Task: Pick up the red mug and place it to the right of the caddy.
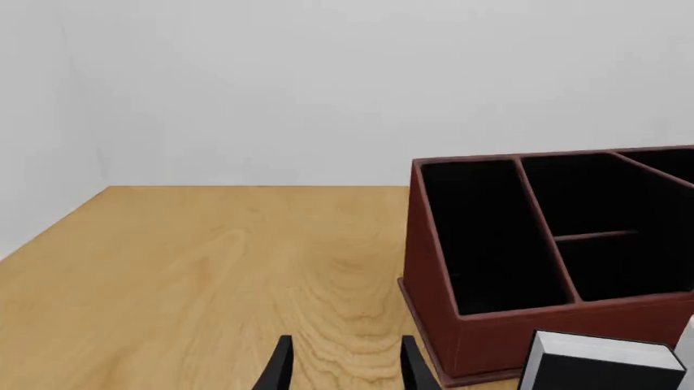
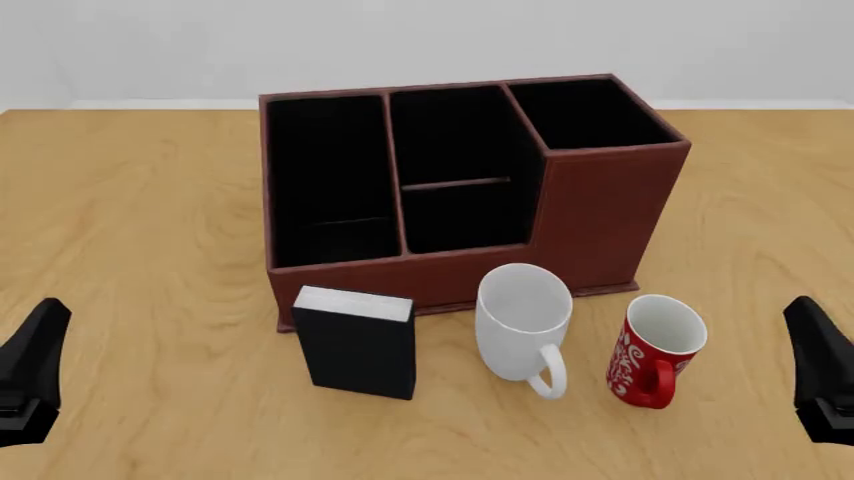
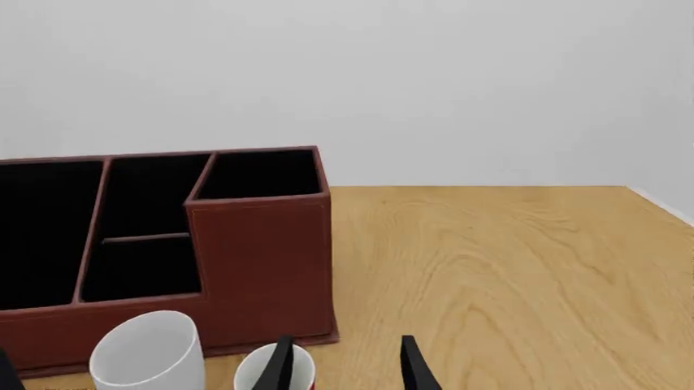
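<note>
The red mug (image 2: pixel 654 351) stands upright on the table (image 2: pixel 134 200) near its front edge, just in front of the caddy's (image 2: pixel 467 190) tall right-hand section and apart from it, handle turned toward the front edge. It looks like glazed ceramic: stiff, fairly light, but smooth and liable to slip, and it would chip if knocked over. The rim or wall on the side away from the handle seems the safest place to take hold, one finger inside and one outside; the handle is small and awkward.

The right hand (image 2: pixel 821 375) sits near the table's front right corner, empty with fingers parted, and in its wrist view the mug's rim shows just beside one fingertip. The left hand (image 2: pixel 34 375) rests near the front left corner, also empty with fingers spread.

A larger white mug (image 2: pixel 523 325) stands close beside the red one on the side toward the table's left edge, handle forward, near enough to be bumped. A black box with a white top (image 2: pixel 356 342) stands farther along. The wood between the caddy and the table's right edge looks bare, so the placing spot appears unobstructed.
</note>
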Motion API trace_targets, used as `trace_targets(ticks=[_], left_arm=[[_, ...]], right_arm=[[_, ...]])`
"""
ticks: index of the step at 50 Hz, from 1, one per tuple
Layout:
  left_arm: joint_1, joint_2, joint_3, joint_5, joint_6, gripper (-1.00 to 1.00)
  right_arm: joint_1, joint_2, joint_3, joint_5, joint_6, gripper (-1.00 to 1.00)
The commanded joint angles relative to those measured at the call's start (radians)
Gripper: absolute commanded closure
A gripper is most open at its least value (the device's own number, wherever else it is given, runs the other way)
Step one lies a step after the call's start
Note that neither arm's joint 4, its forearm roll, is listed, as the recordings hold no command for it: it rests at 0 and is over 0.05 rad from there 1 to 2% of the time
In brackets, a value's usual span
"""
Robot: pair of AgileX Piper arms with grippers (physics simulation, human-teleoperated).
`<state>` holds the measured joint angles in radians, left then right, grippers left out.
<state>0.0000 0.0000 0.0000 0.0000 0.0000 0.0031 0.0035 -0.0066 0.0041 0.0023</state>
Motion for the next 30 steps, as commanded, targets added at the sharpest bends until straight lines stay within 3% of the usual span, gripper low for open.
trace_targets(ticks=[1, 4, 5, 8, 12, 15, 19, 22, 25, 27, 30], left_arm=[[0.000, 0.000, 0.000, 0.000, 0.000, -1.00], [0.000, 0.000, 0.000, 0.000, 0.000, -1.00], [0.000, 0.000, 0.000, 0.000, 0.000, -1.00], [0.000, 0.000, 0.000, 0.000, 0.000, -1.00], [0.000, 0.000, 0.000, 0.000, 0.000, -1.00], [0.000, 0.000, 0.000, 0.000, 0.000, -1.00], [0.000, 0.000, 0.000, 0.000, 0.000, -1.00], [0.000, 0.000, 0.000, 0.000, 0.000, -1.00], [0.000, 0.000, 0.000, 0.000, 0.000, -1.00], [0.000, 0.000, 0.000, 0.000, 0.000, -1.00], [0.000, 0.000, 0.000, 0.000, 0.000, -1.00]], right_arm=[[0.004, -0.001, -0.001, 0.007, -0.020, -1.00], [0.007, -0.001, -0.005, 0.015, -0.008, -1.00], [-0.004, 0.012, -0.012, 0.024, 0.019, -1.00], [-0.002, 0.041, -0.048, 0.037, 0.009, -1.00], [-0.012, 0.156, -0.122, 0.053, 0.031, -1.00], [-0.001, 0.182, -0.197, 0.130, -0.001, -1.00], [0.013, 0.254, -0.292, 0.214, 0.022, -1.00], [0.009, 0.294, -0.336, 0.258, 0.000, -1.00], [0.036, 0.363, -0.376, 0.291, 0.023, -1.00], [0.070, 0.382, -0.402, 0.318, 0.083, -1.00], [0.085, 0.424, -0.434, 0.353, 0.075, -1.00]])
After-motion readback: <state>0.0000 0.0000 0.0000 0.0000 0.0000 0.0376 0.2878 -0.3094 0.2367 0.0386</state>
